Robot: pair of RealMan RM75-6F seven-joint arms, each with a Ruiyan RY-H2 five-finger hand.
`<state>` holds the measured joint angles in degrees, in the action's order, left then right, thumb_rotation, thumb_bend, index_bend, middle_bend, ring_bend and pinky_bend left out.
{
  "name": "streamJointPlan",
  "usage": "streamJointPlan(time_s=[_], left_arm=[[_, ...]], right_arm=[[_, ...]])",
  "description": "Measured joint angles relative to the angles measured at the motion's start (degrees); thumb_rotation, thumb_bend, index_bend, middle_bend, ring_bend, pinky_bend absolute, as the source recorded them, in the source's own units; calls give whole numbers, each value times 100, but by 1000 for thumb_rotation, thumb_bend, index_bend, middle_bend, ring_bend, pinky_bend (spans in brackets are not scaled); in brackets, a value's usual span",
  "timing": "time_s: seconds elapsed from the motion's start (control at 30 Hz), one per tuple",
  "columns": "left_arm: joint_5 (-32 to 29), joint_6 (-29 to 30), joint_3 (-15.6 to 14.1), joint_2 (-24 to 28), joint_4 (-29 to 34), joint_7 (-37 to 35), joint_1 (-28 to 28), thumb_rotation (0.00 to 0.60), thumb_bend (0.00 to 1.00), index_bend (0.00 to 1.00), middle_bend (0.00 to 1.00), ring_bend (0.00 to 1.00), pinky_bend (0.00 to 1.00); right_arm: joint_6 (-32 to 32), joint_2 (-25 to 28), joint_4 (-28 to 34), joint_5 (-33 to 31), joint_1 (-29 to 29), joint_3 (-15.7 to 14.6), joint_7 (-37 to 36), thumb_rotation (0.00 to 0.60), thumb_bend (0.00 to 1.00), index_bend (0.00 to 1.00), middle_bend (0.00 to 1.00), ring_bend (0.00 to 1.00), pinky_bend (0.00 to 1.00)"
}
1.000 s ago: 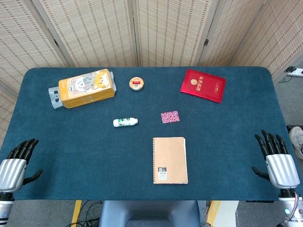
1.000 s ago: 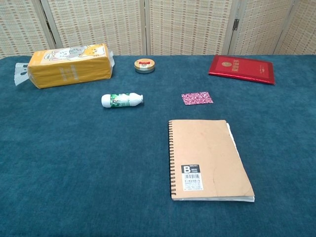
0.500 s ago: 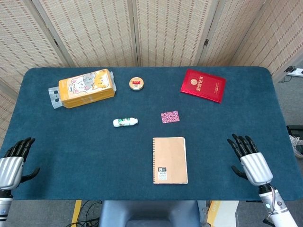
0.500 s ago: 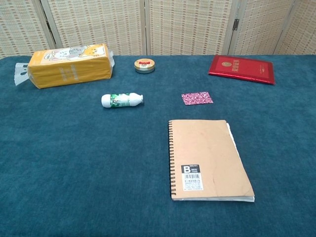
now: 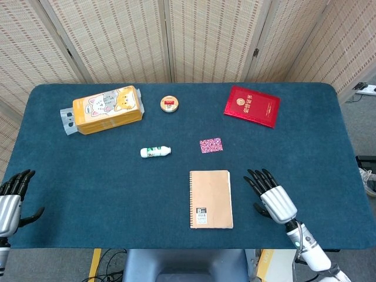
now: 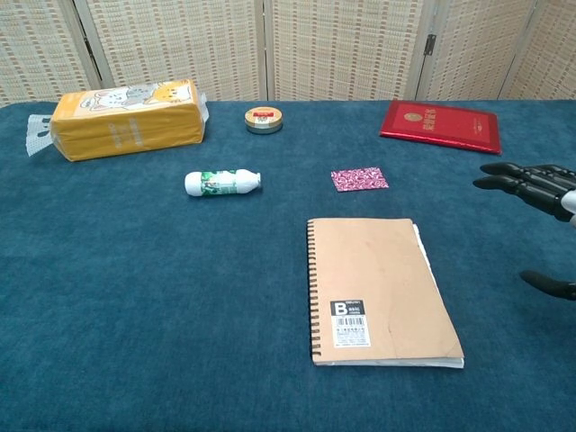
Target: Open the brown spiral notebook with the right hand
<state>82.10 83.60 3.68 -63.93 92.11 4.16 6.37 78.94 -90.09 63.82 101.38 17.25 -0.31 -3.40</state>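
Since a second ago the right hand (image 5: 275,200) has slid in from the table's right edge and now sits just right of the brown spiral notebook (image 5: 211,199), close but not touching it. Its dark fingers (image 6: 513,178) are spread out flat and it's holding nothing. The left hand (image 5: 10,200) has drifted a bit further off the left edge; its fingers are also apart and empty.

Nothing on the table has shifted. The notebook lies closed near the front edge, roughly center. It's a plain kraft-cardboard cover, matte and a little scuffed, with black wire coils running down its left side and a small black-and-white label with a barcode near the bottom. In the chest view you can see white page edges poking out along the right and bottom sides.

The table (image 5: 88,188) is covered in a fuzzy dark teal cloth. Further back there's a shiny orange plastic pack (image 5: 106,110) with cartoon cats, a small round tin (image 5: 169,104), a red booklet (image 5: 251,106) with gold print, a little white tube (image 5: 155,152) lying on its side, and a pink patterned square (image 5: 211,145) lying between the notebook and the booklet.
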Motion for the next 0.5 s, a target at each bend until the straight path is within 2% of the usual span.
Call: streamJointPlan(time_s=[0.5], left_arm=[[7,75,25,81,41,-170,-48,600,244,111,107,120,198]], right_arm=[[-278,-643,-656,-197,344,-59,-608,600,297,0,0,0,0]])
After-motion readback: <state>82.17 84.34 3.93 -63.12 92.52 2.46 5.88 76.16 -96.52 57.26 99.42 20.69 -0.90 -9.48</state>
